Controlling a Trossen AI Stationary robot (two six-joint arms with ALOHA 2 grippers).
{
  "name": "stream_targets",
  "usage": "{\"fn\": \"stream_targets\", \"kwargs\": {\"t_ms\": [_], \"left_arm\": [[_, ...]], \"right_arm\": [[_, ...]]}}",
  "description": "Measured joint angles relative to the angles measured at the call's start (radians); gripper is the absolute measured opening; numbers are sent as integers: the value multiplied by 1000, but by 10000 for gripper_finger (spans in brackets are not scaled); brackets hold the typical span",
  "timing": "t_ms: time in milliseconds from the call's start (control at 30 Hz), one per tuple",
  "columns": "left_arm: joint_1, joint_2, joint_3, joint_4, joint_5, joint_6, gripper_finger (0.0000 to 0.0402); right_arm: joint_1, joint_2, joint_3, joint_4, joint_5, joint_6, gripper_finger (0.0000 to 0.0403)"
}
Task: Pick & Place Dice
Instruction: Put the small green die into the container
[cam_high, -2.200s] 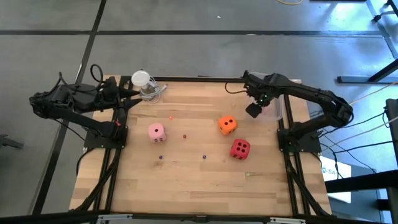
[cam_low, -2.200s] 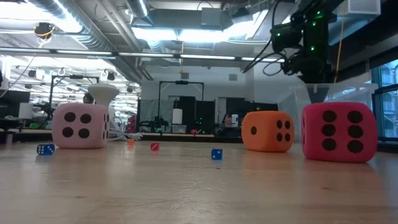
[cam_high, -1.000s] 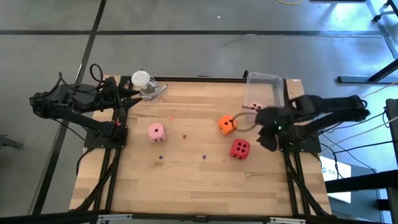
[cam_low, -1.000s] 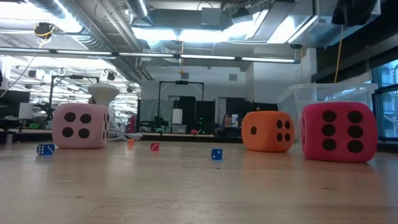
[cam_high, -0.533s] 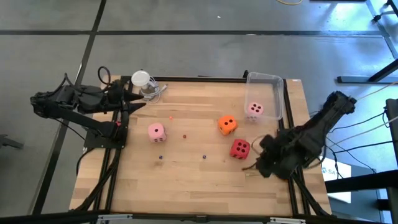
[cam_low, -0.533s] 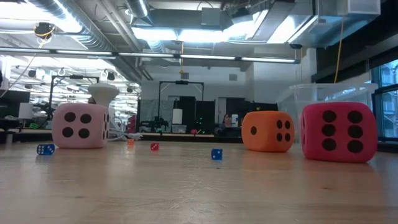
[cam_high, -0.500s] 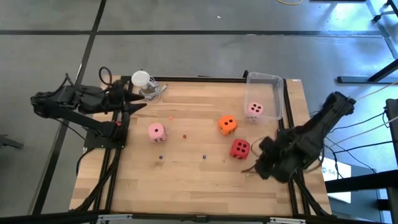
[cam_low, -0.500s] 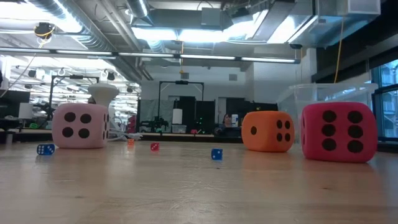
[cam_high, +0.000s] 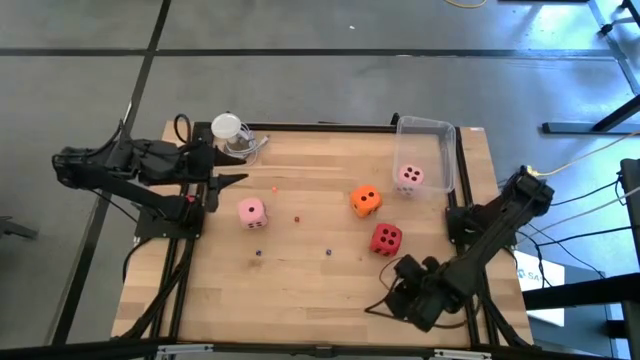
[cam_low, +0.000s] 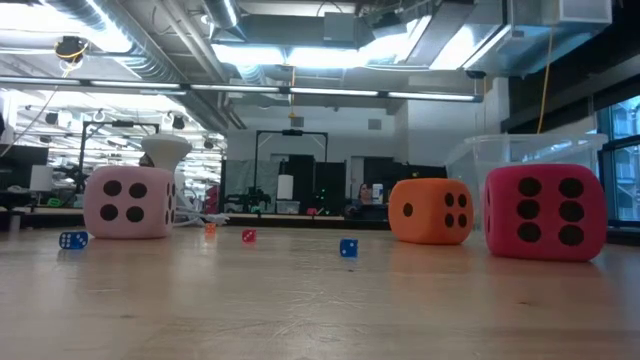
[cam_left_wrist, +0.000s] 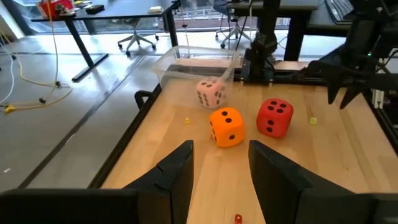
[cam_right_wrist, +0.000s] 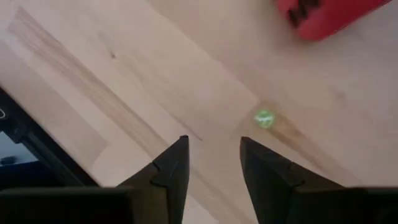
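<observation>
The right gripper (cam_high: 378, 301) hangs low over the wooden table (cam_high: 300, 290), on the near side of the red die (cam_high: 386, 239) and apart from it. Its two dark fingers (cam_right_wrist: 171, 171) stand parted with bare wood between them and nothing in their grasp. Just ahead of the fingertips lies a tiny green die (cam_right_wrist: 264, 118), and beyond it the red die's corner shows at the edge of the wrist view.

The red die sits on the table, untouched. The orange die (cam_high: 366, 200) rests just beyond the red die, on its far left. A pale pink die (cam_high: 410, 177) lies inside the clear plastic bin (cam_high: 446, 150), which stands past the red die at the table's far right corner. A second pink die (cam_high: 251, 211) sits well to the left of the red die.

The left gripper (cam_high: 240, 180) hovers beside that second pink die, farther still from the red one, its fingers (cam_left_wrist: 177, 171) spread and empty. Small coloured dice are scattered between the pink die and the red die, among them a small blue die (cam_low: 348, 247).
</observation>
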Motion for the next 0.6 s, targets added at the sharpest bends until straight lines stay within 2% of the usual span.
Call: {"fn": "stream_targets", "kwargs": {"t_ms": [167,367,600], "left_arm": [[0,0,0,-11,2,9,145],[0,2,0,-15,35,-11,145],[0,1,0,-14,45,-14,145]], "right_arm": [[-29,66,0,3,-82,34,171],[-83,121,0,-3,-157,181,184],[-131,136,0,-18,-168,264,181]]}}
